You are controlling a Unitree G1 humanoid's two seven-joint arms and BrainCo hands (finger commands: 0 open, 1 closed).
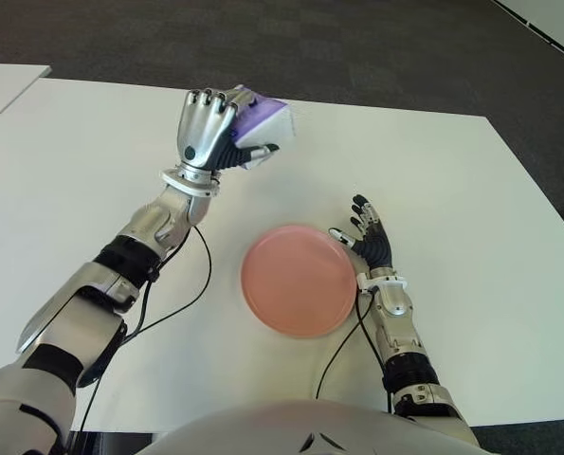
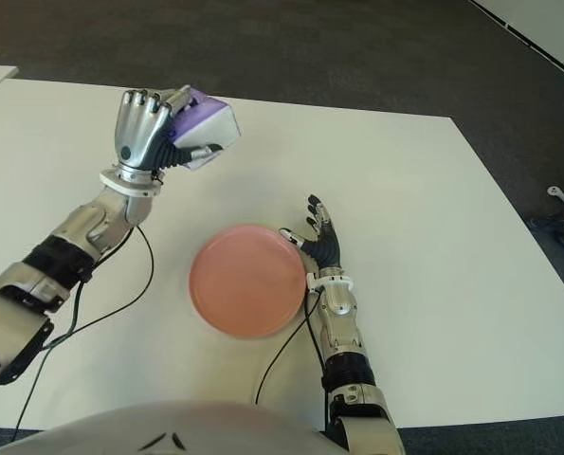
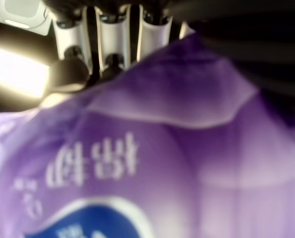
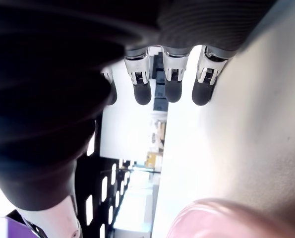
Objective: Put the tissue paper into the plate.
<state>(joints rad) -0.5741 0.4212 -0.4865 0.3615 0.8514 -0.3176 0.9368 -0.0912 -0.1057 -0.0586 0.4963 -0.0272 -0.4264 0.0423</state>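
I see my left hand [image 1: 206,128] with its fingers [image 1: 212,99] clamped on the tissue pack [image 1: 258,121], raised over the counter [image 1: 452,190] beyond the plate [image 1: 299,280]. My right hand [image 1: 370,242], fingers spread, shows beside the plate's right rim.

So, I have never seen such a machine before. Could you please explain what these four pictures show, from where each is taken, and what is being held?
This is a humanoid robot with two metal arms and fingered hands. The two wide pictures come from cameras in its head, looking down at a white table. The two close pictures come from cameras on its wrists. On the table lies a pink plate, with nothing in it. The left hand is raised beyond the plate, with its fingers closed around a purple tissue packet, which fills the left wrist picture. The right hand is open and holds nothing, just right of the plate.
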